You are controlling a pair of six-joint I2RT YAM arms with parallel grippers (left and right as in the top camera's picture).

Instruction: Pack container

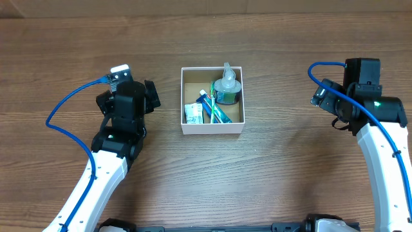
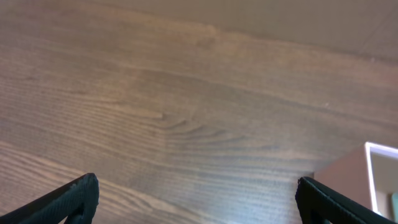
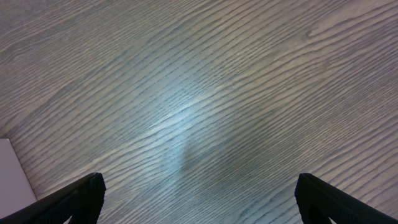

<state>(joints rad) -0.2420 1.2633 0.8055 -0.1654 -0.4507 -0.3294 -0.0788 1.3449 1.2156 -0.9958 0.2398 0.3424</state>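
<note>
The container (image 1: 212, 127), a square shallow box with white walls and a tan floor, stands at the table's middle. In it lie a clear pump bottle with a green base (image 1: 227, 88), a green and blue tube with a toothbrush (image 1: 213, 108) and a small white packet (image 1: 192, 113). My left gripper (image 1: 150, 96) is open and empty, left of the container and apart from it. In the left wrist view (image 2: 196, 190) the container's corner (image 2: 380, 167) shows at the right edge. My right gripper (image 1: 321, 94) is open and empty, well right of the container. In the right wrist view (image 3: 199, 190) it hangs over bare wood.
The wooden table (image 1: 283, 180) runs all round the container. A blue cable (image 1: 64, 106) loops beside the left arm and another (image 1: 322, 67) by the right arm. A white corner (image 3: 11, 177) shows at the right wrist view's left edge.
</note>
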